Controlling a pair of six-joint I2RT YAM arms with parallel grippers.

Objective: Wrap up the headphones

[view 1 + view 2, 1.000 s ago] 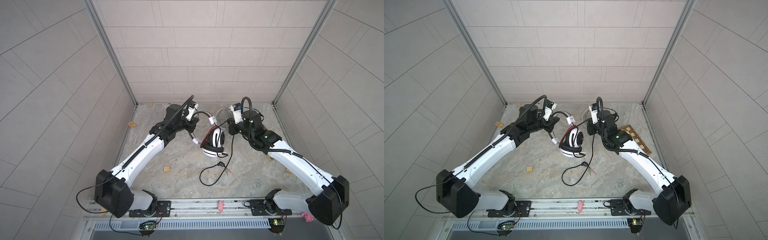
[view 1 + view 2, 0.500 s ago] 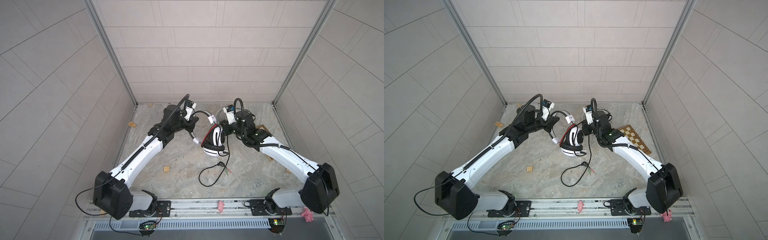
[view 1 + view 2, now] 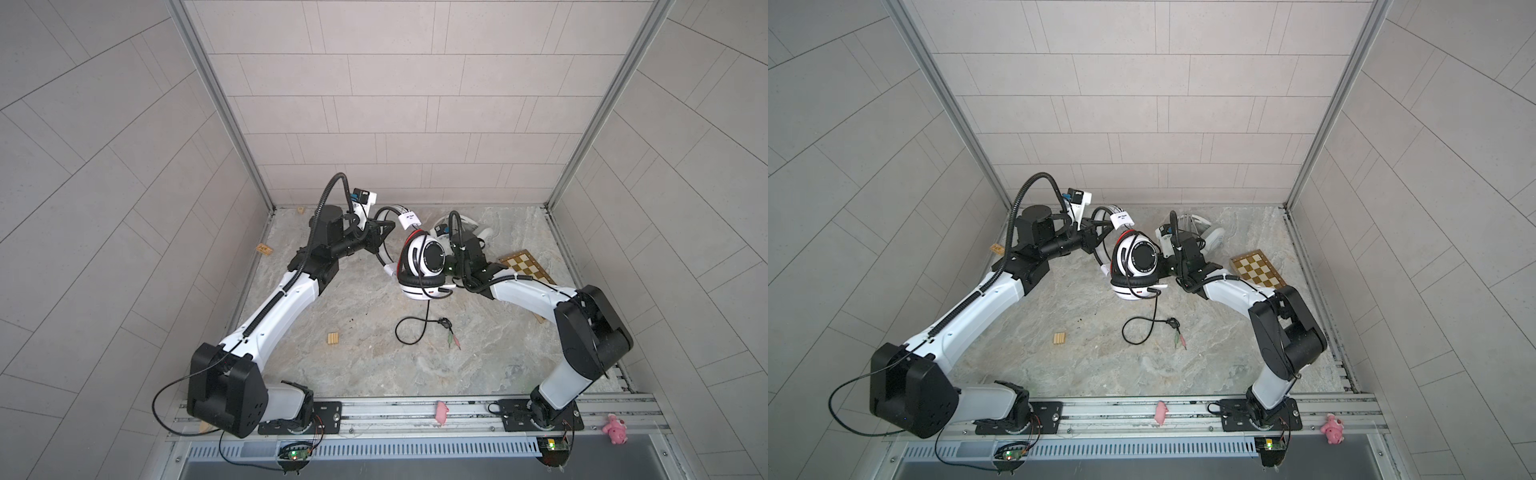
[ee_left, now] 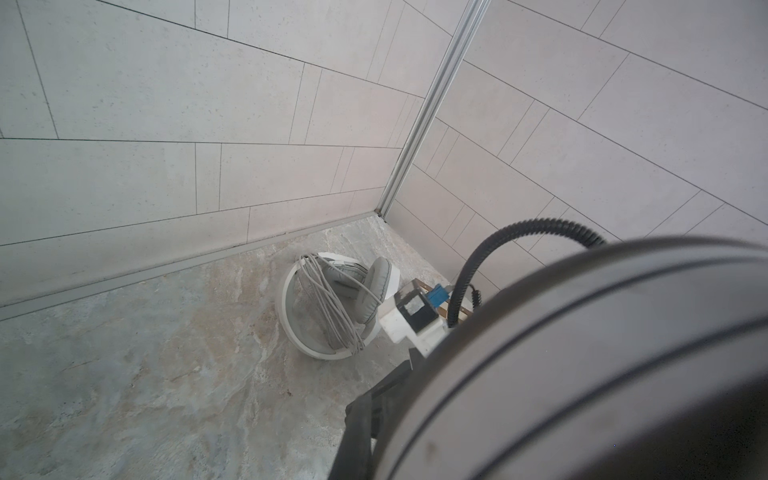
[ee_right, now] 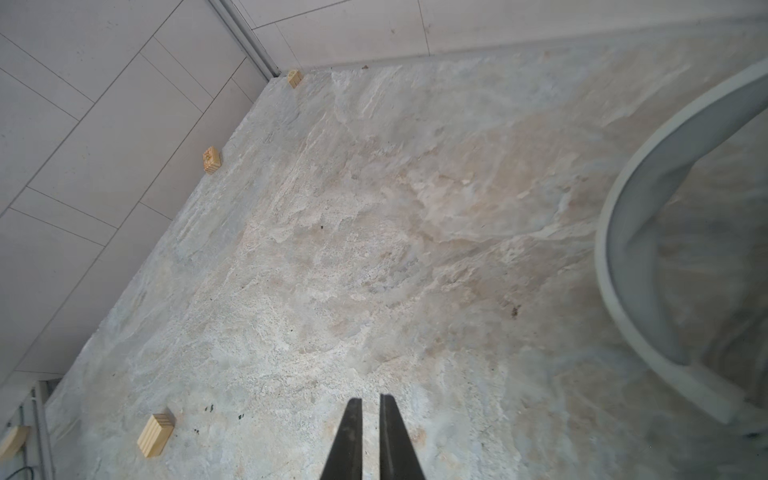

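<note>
Of the headphones, the white headset [image 3: 428, 262] with black-striped cups hangs above the floor. My left gripper [image 3: 380, 237] is shut on its headband, which fills the left wrist view [image 4: 582, 353] beside a dark finger [image 4: 363, 419]. Its black cable runs over the cup and drops to a loop [image 3: 409, 332] on the floor. My right gripper [image 5: 371, 399] sits low behind that cup, its jaws a narrow gap apart with nothing between them. The pale-grey headset [image 4: 332, 307], cable wound round it, lies by the back wall [image 3: 473, 226].
A chessboard [image 3: 525, 270] lies at the right under my right arm. Small wooden blocks sit on the floor [image 3: 333, 338] and along the left wall [image 3: 264, 248]. A pink toy [image 3: 617, 432] lies on the front rail. Tiled walls close three sides.
My right arm has swung left and down to the white headset's cup, and its jaws have parted slightly. The left gripper still holds the headband, shifted a little.
</note>
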